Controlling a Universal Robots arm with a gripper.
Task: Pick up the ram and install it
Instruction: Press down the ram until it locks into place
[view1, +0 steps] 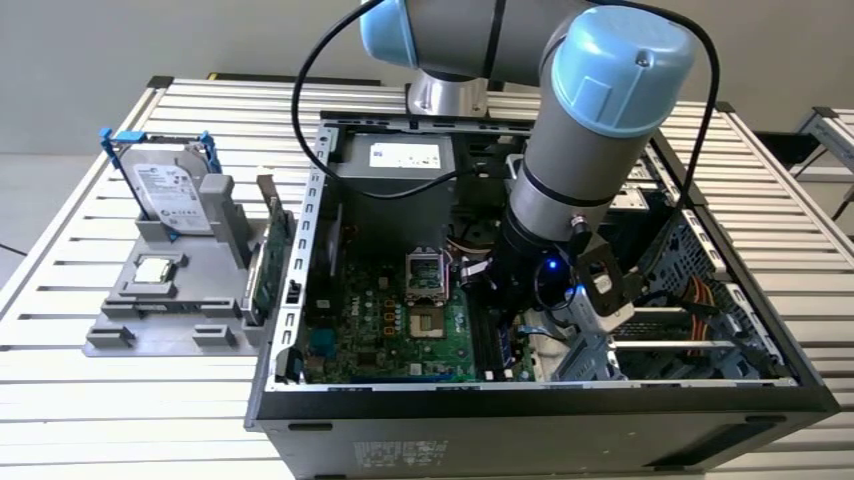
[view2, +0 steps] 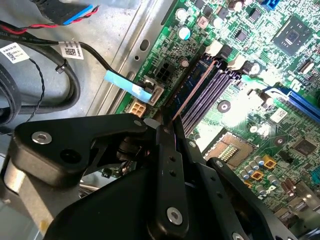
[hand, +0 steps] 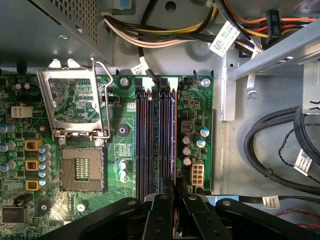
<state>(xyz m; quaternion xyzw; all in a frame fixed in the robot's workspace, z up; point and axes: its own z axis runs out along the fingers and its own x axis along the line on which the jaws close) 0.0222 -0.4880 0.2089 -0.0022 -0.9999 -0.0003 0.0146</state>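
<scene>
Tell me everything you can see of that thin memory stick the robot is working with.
The ram is a long, thin dark strip seen edge-on, standing upright in one of the purple memory slots on the green motherboard, beside the open processor socket. The black gripper pinches it near the middle.

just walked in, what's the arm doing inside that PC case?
The gripper is down inside the open computer case, over the motherboard's memory slots. It is shut on the ram, which stands on edge in one slot, next to the empty CPU socket. Whether the stick is fully seated can't be told. A hard drive sits in a holder outside the case.
</scene>
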